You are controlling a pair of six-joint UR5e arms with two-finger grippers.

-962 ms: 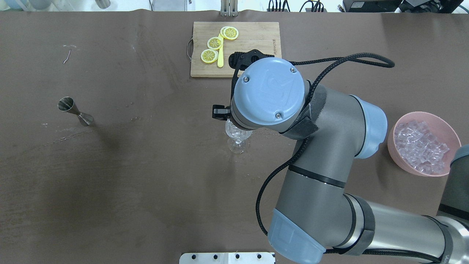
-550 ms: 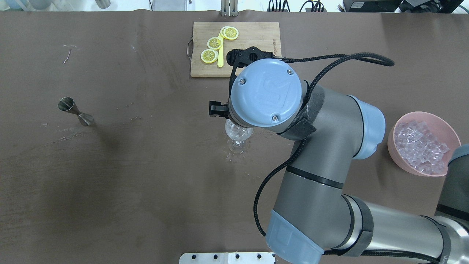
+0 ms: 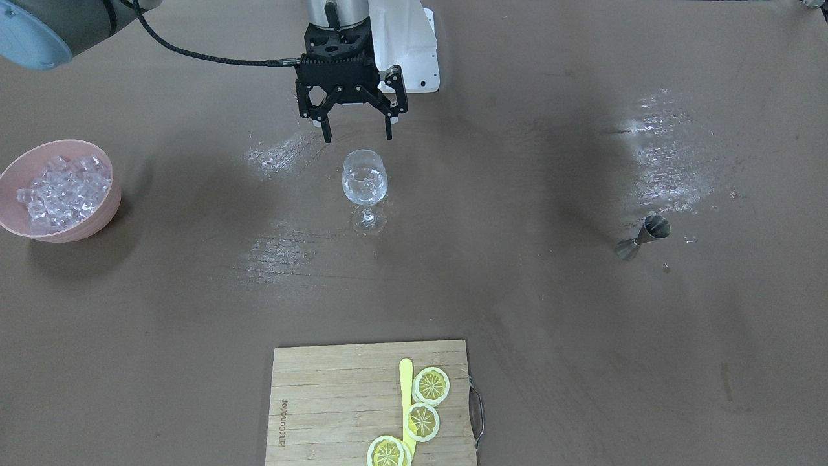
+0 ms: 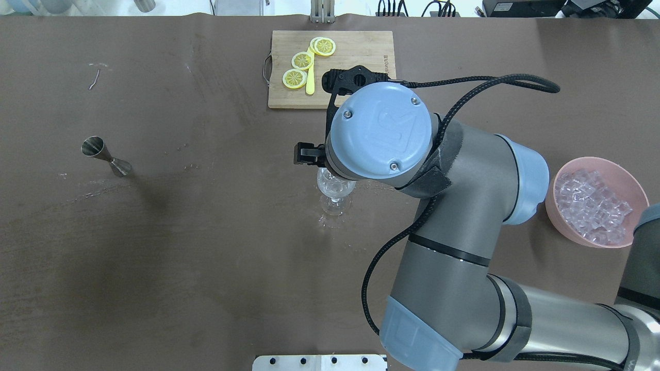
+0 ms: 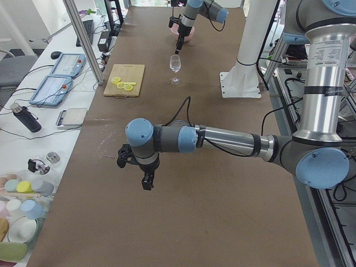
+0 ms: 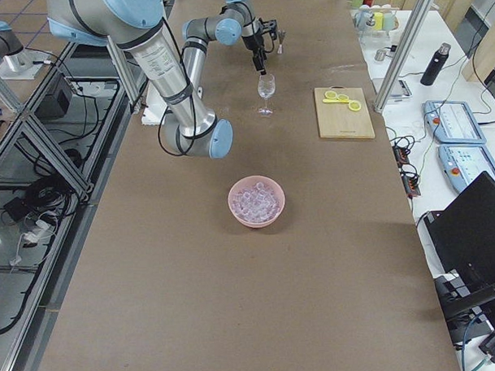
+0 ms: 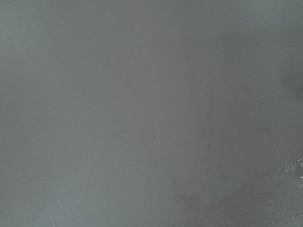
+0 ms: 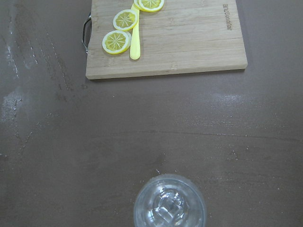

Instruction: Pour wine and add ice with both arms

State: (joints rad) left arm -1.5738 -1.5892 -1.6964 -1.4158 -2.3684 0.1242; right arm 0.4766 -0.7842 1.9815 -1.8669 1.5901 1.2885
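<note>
A clear wine glass point(image 3: 365, 178) stands upright mid-table, with a few clear ice cubes in its bowl in the right wrist view point(image 8: 169, 203). My right gripper point(image 3: 357, 134) hangs just above and behind the glass's rim, open and empty. In the overhead view the right arm's blue wrist cap point(image 4: 381, 129) hides part of the glass point(image 4: 335, 190). More ice point(image 3: 61, 188) fills a pink bowl point(image 3: 110, 194). My left gripper point(image 5: 146, 181) hangs over bare table far from the glass, and I cannot tell if it is open or shut. No wine bottle is in view.
A wooden cutting board point(image 4: 356, 62) with lemon slices point(image 4: 295, 78) and a yellow stick lies beyond the glass. A steel jigger point(image 4: 105, 157) stands on the table's left side. The pink bowl point(image 4: 637, 193) sits at the right edge. The white robot base point(image 3: 407, 45) is behind the glass.
The right wrist swayed slightly to the left and back over the glass. The glass, bowl, jigger and board have not moved.
</note>
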